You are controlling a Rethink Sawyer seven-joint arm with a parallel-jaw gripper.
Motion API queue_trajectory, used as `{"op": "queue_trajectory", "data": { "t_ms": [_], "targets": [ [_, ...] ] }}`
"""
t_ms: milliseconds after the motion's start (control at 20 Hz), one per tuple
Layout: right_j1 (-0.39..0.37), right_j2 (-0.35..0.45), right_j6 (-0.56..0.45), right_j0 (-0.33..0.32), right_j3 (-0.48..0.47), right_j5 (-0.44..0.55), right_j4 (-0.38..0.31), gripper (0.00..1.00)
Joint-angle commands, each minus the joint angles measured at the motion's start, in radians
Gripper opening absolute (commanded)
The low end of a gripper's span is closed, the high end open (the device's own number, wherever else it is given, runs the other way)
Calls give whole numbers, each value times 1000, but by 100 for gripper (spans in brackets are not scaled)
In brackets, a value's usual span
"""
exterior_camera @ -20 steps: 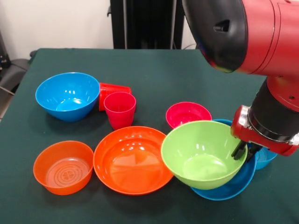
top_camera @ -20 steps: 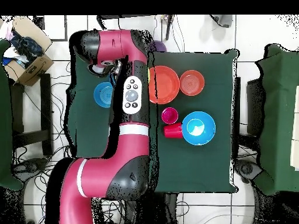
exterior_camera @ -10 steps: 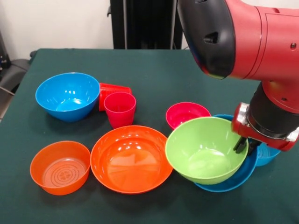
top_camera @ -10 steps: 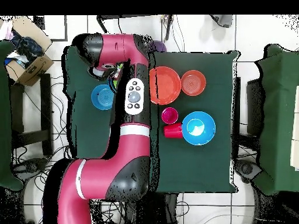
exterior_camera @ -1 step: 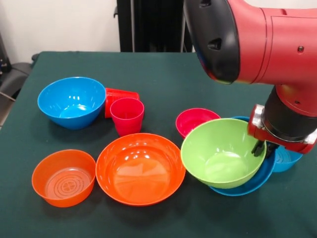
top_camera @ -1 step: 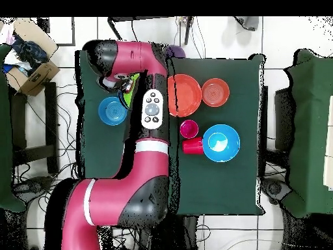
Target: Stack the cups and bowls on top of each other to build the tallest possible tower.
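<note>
The gripper (exterior_camera @ -1 step: 259,148) pinches the lime green bowl (exterior_camera @ -1 step: 222,152) by its right rim, tilting it over the large blue bowl (exterior_camera @ -1 step: 257,181), likely for nesting.

Glossy plastic bowls (exterior_camera @ -1 step: 140,168) and cups (exterior_camera @ -1 step: 127,115) sit on a matt green tablecloth (exterior_camera @ -1 step: 163,79).

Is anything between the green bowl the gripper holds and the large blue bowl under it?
Nothing visible. The gripper pinches the lime green bowl at its rim, tilted partly inside the large blue bowl. The small light blue bowl sits beside them.
</note>
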Motion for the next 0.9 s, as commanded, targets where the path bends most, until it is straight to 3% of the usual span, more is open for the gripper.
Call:
{"op": "queue_trajectory", "data": {
  "t_ms": [50,300,450,650,900],
  "targets": [
    [-32,168,-340,-21,249,-89,-37,0],
    [-111,165,-323,-23,356,-97,-52,0],
    [-168,174,-277,-34,430,-47,-25,0],
    [-218,197,-309,-59,451,10,-23,0],
    [-245,219,-294,-85,464,15,-33,0]
  ]
}}
